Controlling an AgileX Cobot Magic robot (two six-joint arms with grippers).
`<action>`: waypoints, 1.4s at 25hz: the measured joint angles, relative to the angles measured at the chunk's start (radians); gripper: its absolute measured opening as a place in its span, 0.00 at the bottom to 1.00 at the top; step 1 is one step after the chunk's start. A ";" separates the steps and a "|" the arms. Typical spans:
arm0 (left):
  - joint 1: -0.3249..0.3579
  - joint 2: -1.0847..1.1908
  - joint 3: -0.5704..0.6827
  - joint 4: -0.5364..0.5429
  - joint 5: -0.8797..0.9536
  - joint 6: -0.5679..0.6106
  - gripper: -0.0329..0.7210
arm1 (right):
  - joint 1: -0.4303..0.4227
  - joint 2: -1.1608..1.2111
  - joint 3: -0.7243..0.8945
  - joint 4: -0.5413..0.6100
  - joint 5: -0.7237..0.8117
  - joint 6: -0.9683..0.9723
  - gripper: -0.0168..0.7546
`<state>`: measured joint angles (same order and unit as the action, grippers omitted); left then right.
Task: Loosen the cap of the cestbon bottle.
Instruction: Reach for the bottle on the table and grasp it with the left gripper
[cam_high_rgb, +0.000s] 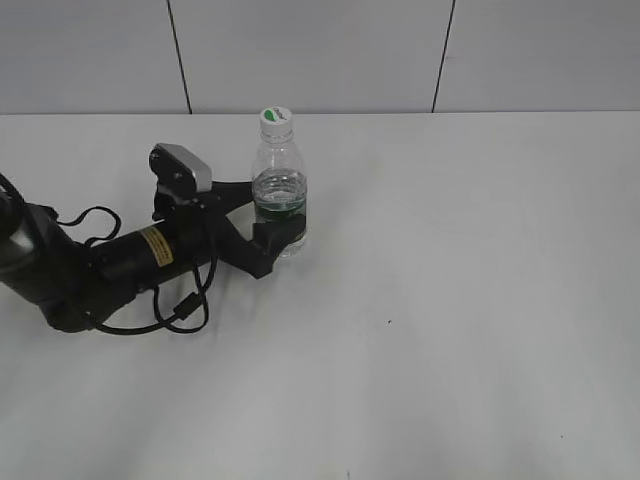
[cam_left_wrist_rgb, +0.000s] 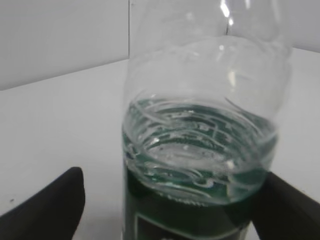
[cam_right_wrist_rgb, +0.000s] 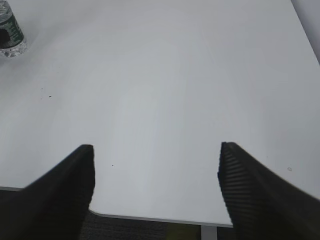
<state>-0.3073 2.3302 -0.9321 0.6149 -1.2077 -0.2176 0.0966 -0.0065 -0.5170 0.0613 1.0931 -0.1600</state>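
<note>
The small clear plastic cestbon bottle (cam_high_rgb: 279, 185) stands upright mid-table between the left gripper's (cam_high_rgb: 281, 226) spread, seemingly not yet clamping jaws, so twisting its white screw cap (cam_high_rgb: 275, 118) with the wide-open right gripper (cam_right_wrist_rgb: 155, 192) could spin or topple it.

L gripper (cam_high_rgb: 268, 216) low, jaws spread; R gripper (cam_right_wrist_rgb: 155, 190) wide apart.

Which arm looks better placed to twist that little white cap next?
The right. The left claw already brackets the cestbon bottle at its green label, so it is placed to steady it, though not yet gripping. The right claw is open and empty, so it is free for the cap, though far off.
</note>
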 joint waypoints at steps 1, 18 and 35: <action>0.000 0.002 -0.008 0.004 0.000 -0.005 0.83 | 0.000 0.000 0.000 0.000 0.000 0.000 0.78; -0.058 0.005 -0.103 -0.012 0.047 -0.022 0.83 | 0.000 0.000 0.000 0.000 0.000 0.000 0.78; -0.058 0.063 -0.103 -0.068 0.014 -0.032 0.81 | 0.000 0.000 0.000 0.000 0.000 0.000 0.78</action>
<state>-0.3652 2.3935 -1.0355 0.5470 -1.1939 -0.2497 0.0966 -0.0065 -0.5170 0.0613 1.0931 -0.1600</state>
